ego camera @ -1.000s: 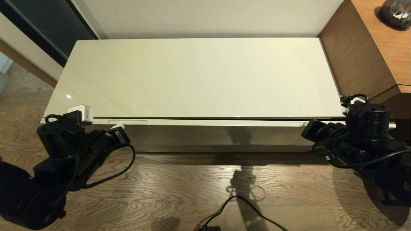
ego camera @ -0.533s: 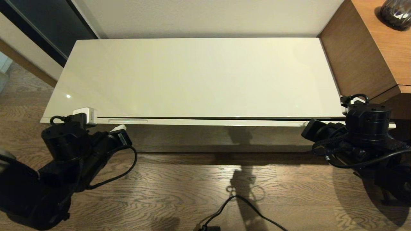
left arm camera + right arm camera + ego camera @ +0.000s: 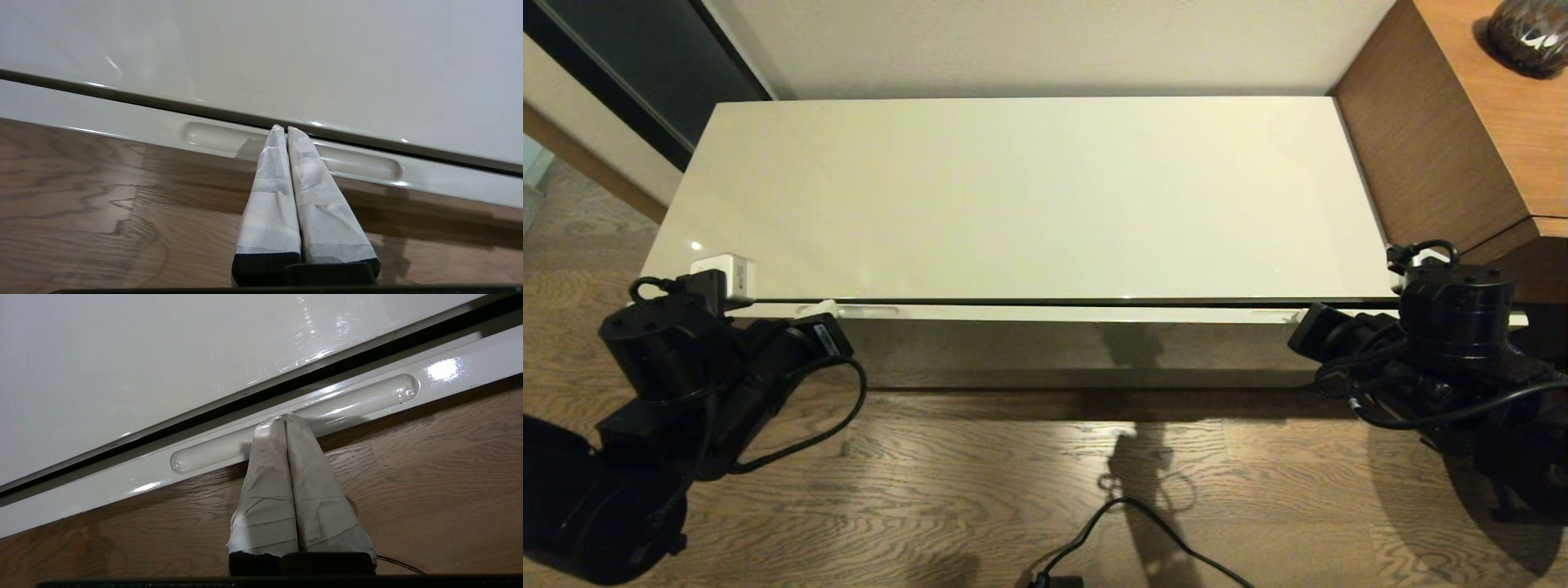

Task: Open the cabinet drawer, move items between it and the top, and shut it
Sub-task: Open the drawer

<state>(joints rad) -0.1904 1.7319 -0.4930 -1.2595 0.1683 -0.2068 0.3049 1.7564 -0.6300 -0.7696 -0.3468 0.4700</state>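
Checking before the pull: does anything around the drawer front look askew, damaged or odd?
Nothing stands out. The cabinet drawer shows only an even dark gap under the top, and the left gripper and right gripper, both shut, point into its slot handles.

The dark vase (image 3: pixel 1525 33) on the brown cabinet (image 3: pixel 1462 122) is cut off by the picture's edge. The cabinet drawer (image 3: pixel 1054 312) shows only its front edge; its inside is hidden. The right hand (image 3: pixel 1294 317) seems tucked under its own arm.
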